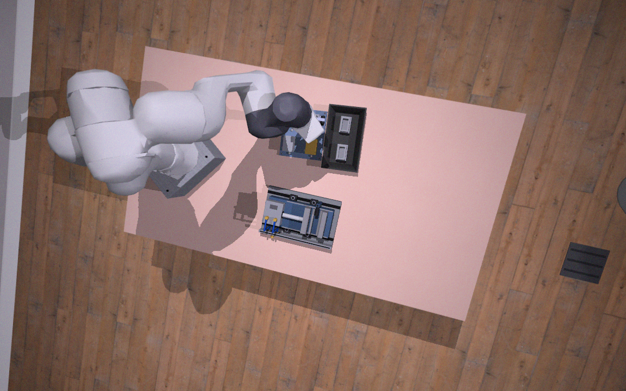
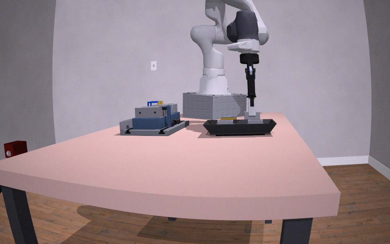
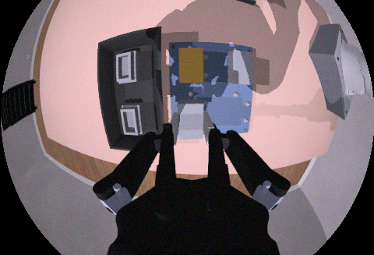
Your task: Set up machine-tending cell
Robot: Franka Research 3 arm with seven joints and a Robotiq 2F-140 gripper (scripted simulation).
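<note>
My gripper (image 3: 190, 119) is shut on an aluminium blank (image 3: 192, 124), gripping its two long sides, and holds it just above the near end of the blue infeed plate (image 3: 213, 86). In the side view the blank (image 2: 252, 115) hangs under the fingers behind the tray. A brass blank (image 3: 190, 64) and a second aluminium blank (image 3: 240, 67) lie on the plate. The black outfeed tray (image 3: 130, 94) beside the plate holds two finished parts (image 3: 126, 67) (image 3: 131, 119), pocket up. The vise (image 1: 301, 216) stands open with nothing in its gap.
The grey robot base block (image 1: 189, 170) stands at the table's back end. The vise's hoses (image 1: 269, 226) stick out at its end nearer the base. A red box (image 2: 15, 148) stands off the table, far left.
</note>
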